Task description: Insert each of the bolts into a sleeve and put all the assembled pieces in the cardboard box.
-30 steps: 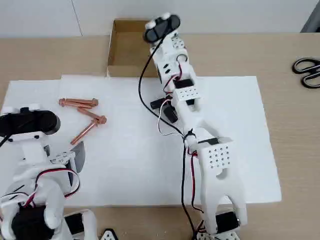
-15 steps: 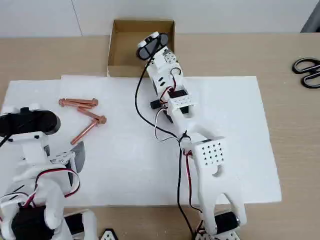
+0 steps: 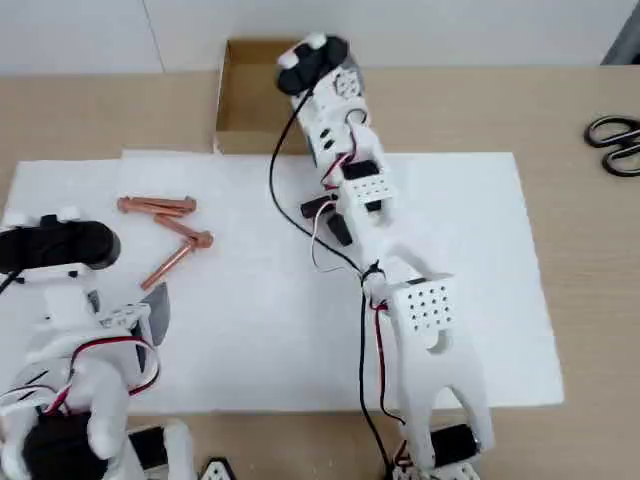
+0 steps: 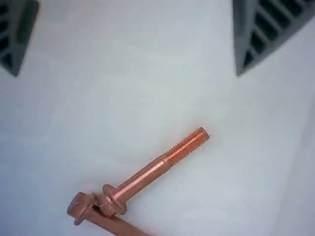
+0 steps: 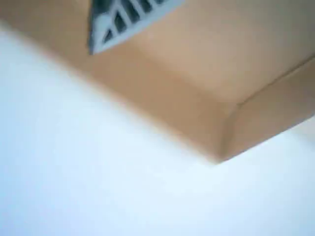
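Across the pale wooden bench [image 3: 560,110] lies a white foam sheet [image 3: 260,330] that covers most of its middle. At the sheet's near left corner the left gripper [image 4: 127,73] hangs over the foam with its pincer apart and nothing in it. Just beyond it, toward the sheet's left edge, lie the copper-coloured metal bolts [image 3: 157,205]. Two lie side by side and a third slants beneath them. The nearest bolt [image 4: 152,167] has its flanged head touching the third's head and its threaded tip pointing back at the left arm. Black sleeves lie on the sheet beside the right arm. Past the sheet's far edge stands the open brown cardboard box [image 3: 222,95]; what lies in it is hidden. The right arm [image 3: 365,185] stretches across the sheet to it, and the right gripper [image 5: 129,17] sits over the box's wall by a corner. Whether its pincer is apart or together I cannot tell. Black-handled scissors [image 3: 615,145] lie at the bench's right edge.

The step in hand looks like a drop at the box, with the left side waiting for its pick. To pick well, the left gripper should come down across the bare shank of the nearest bolt, away from the touching heads, so the neighbour is not dragged.

Against half a second earlier, the right arm's wrist has pushed farther over the box. The bolts and the left arm have not shifted.
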### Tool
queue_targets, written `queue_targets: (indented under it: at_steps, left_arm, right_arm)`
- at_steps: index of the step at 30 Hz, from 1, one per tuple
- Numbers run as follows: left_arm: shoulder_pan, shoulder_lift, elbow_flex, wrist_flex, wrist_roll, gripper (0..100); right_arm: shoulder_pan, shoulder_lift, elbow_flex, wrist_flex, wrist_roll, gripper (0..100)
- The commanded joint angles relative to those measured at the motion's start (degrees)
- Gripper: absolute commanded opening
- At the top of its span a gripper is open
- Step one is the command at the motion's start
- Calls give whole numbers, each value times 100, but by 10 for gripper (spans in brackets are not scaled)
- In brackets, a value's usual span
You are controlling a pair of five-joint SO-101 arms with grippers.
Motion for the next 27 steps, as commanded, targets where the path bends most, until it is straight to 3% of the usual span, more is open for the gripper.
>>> queue_targets:
  at_steps: [1,5,10,24,27]
  left_arm:
    - [9,-9,-22,-123,-35,265]
    - [9,-9,-22,-123,-35,265]
    - [9,-9,-22,-123,-35,265]
    - [9,-9,-22,-123,-26,265]
    - [0,-9,-13,-141,-26,265]
  right_arm:
    - [224,-171,-633,365,70,205]
    - [444,-391,-1688,1754,70,205]
    - [541,-1138,-3182,4514,44,205]
    - [602,-1815,-5301,10185,62,205]
    - [690,-1947,-5345,10607,35,205]
